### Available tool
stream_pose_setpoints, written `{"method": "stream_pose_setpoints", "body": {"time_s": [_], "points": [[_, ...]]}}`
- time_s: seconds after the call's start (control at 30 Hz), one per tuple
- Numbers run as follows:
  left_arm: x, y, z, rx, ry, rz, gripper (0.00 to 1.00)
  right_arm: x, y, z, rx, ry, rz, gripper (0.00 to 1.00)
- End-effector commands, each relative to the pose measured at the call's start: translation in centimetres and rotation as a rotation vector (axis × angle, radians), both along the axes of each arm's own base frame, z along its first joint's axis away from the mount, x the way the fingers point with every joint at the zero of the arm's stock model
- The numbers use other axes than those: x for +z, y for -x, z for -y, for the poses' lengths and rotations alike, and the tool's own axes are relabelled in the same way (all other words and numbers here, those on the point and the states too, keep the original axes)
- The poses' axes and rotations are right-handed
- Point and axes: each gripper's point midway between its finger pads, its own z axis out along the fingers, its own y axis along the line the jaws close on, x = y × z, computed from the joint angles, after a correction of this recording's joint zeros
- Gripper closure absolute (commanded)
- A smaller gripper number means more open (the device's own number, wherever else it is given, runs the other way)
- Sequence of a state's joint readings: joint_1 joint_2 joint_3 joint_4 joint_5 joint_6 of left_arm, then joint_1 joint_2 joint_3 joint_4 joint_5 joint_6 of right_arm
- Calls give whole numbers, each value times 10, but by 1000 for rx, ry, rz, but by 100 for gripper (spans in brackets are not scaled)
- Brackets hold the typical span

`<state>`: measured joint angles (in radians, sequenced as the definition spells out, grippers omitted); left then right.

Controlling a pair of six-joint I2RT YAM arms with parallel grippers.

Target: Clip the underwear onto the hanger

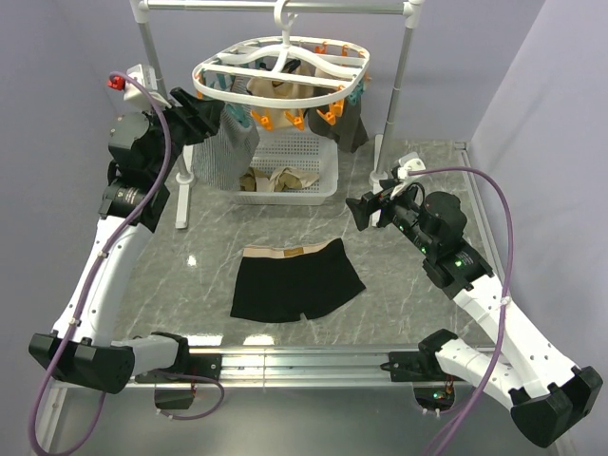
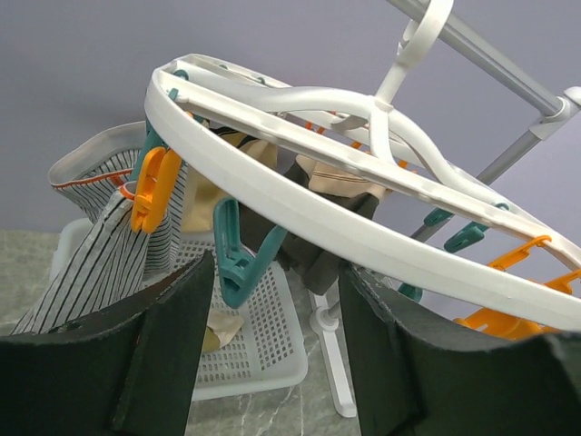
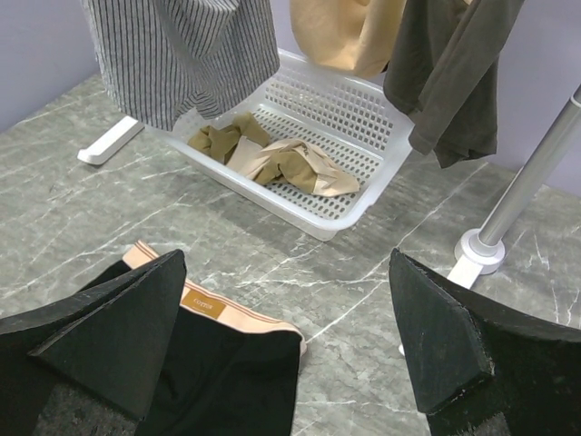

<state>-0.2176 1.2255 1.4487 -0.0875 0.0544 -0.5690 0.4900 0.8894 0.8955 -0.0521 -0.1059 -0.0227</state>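
Underwear (image 1: 296, 280) black, tan waistband, flat on table (image 1: 209, 249); left fingers (image 2: 172, 345) parted, right fingers (image 3: 118, 318) wide

1. left arm (image 1: 109, 266): white links, bulky black motor joints, black base caps.
2. right arm (image 1: 494, 309): same white-and-black build, with small green lights (image 1: 463, 256).
3. a thin purple cable (image 1: 456, 171) loops along each arm.
4. fingers (image 3: 118, 336): broad matte black wedges.

Underwear (image 1: 296, 280) on table (image 1: 394, 309) before basket (image 1: 329, 180) — hanger (image 1: 283, 65) above.
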Motion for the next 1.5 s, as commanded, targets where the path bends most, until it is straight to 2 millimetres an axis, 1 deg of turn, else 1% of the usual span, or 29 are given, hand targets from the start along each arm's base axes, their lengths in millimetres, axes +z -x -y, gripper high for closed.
{"method": "stream_pose_setpoints", "body": {"time_s": [0.0, 0.17, 0.27, 0.4, 0.6, 0.73, 0.9, 0.93, 1.03, 1.23, 1.3, 1.33, 1.37, 1.47], "points": [[23, 4, 0, 5, -4, 94, 38, 11, 0, 2, -6, -30, 34, 1], [21, 1, 0, 4, -16, 90, 38, 10, 1, 3, -6, -31, 33, 1], [19, -1, 2, -1, -19, 87, 36, 10, 2, 3, -1, -34, 31, 1], [21, -2, -3, 26, -10, 83, 31, 10, 2, 4, -5, -37, 31, 1], [19, 5, -4, 27, -16, 78, 31, 7, 2, 3, -2, -37, 24, 1], [14, 5, -6, 32, -33, 65, 31, 6, 2, 3, 1, -36, 22, 2], [12, 5, -5, 23, -52, 58, 31, 6, 2, 4, -5, -36, 22, 2], [8, 3, -4, 24, -56, 42, 31, 6, 2, 5, -5, -36, 22, 2], [9, 4, -4, 20, -54, 35, 30, 5, 2, 5, -2, -36, 21, 2], [14, 14, -6, 14, -55, 57, 27, 3, 3, 7, -6, -34, 18, 2], [12, 15, -7, 13, -55, 46, 26, 2, 3, 6, -3, -34, 18, 2], [14, 19, -8, 10, -55, 48, 26, 2, 3, 6, -2, -34, 18, 2], [10, 20, -8, 8, -56, 37, 26, 2, 3, 6, -2, -34, 18, 2], [10, 28, -10, 10, -65, 41, 26, 1, 4, 6, 0, -34, 16, 2]]}}
